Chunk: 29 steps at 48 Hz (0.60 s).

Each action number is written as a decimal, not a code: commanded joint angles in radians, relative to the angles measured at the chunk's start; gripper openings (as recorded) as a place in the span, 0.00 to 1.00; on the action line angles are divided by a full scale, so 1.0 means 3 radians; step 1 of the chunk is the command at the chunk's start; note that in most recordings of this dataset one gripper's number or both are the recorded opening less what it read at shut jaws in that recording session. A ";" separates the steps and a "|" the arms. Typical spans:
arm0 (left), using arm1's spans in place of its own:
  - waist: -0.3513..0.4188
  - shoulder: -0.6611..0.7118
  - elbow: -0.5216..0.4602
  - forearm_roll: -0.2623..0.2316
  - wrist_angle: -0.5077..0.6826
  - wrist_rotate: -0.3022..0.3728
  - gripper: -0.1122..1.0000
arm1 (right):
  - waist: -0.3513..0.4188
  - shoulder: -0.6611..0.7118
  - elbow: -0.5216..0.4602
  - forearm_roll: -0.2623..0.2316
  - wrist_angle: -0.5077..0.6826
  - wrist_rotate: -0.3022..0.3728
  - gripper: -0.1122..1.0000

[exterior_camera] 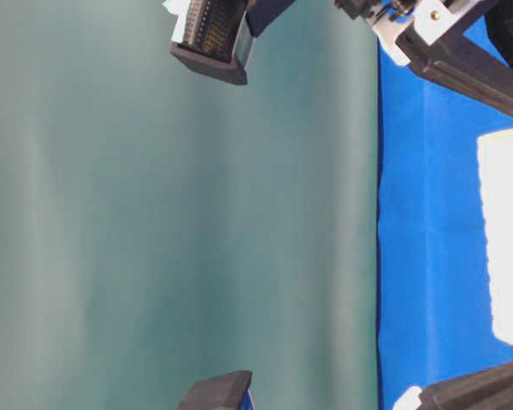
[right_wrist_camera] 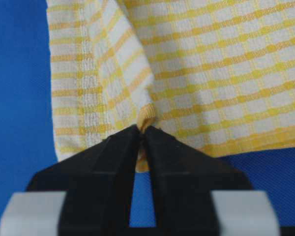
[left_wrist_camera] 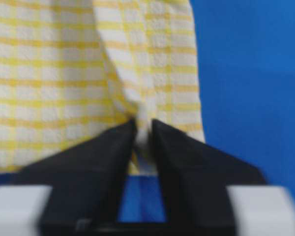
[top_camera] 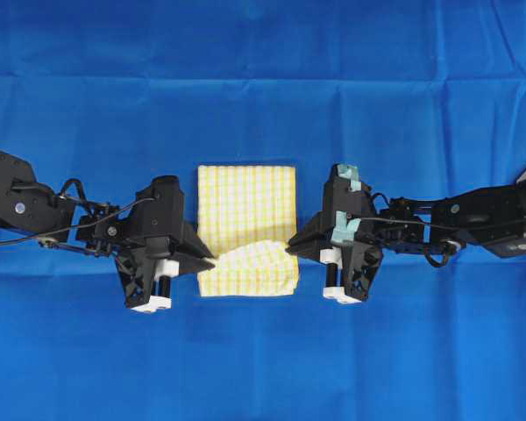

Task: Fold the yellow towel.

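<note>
The yellow towel (top_camera: 245,206) lies in the middle of the blue cloth, its near part raised and bunched between the two grippers. At the towel's near left corner, my left gripper (top_camera: 212,261) pinches a fold of checked cloth between its black fingertips (left_wrist_camera: 123,142); the left wrist view is blurred. My right gripper (top_camera: 289,248) holds the near right corner. In the right wrist view its gripper (right_wrist_camera: 146,127) is shut on the rolled yellow hem, with the towel (right_wrist_camera: 211,73) spreading away beyond it.
A large blue cloth (top_camera: 263,79) covers the whole table under the towel. Both arms reach in low from the left and right sides. The table-level view shows mostly a green backdrop (exterior_camera: 154,213), with arm parts at its top and bottom edges.
</note>
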 commanded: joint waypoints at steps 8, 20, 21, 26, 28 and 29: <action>-0.0010 -0.0179 -0.0041 0.0005 0.0107 0.0005 0.76 | 0.0041 -0.0189 -0.0020 -0.0026 -0.0056 -0.0051 0.71; -0.0010 -0.0695 0.0031 0.0005 0.0455 0.0020 0.66 | 0.0087 -0.0798 0.0174 -0.0092 -0.0010 -0.0189 0.81; -0.0010 -0.0741 0.0041 0.0005 0.0470 0.0020 0.66 | 0.0087 -0.0864 0.0199 -0.0092 -0.0010 -0.0210 0.81; -0.0015 -0.0977 0.0123 0.0005 0.0552 0.0020 0.66 | 0.0087 -0.1186 0.0373 -0.0097 -0.0005 -0.0302 0.81; -0.0015 -0.1084 0.0174 0.0005 0.0578 0.0020 0.66 | 0.0087 -0.1314 0.0445 -0.0097 -0.0005 -0.0332 0.81; -0.0015 -0.1135 0.0205 0.0005 0.0583 0.0020 0.66 | 0.0087 -0.1381 0.0486 -0.0097 0.0000 -0.0353 0.81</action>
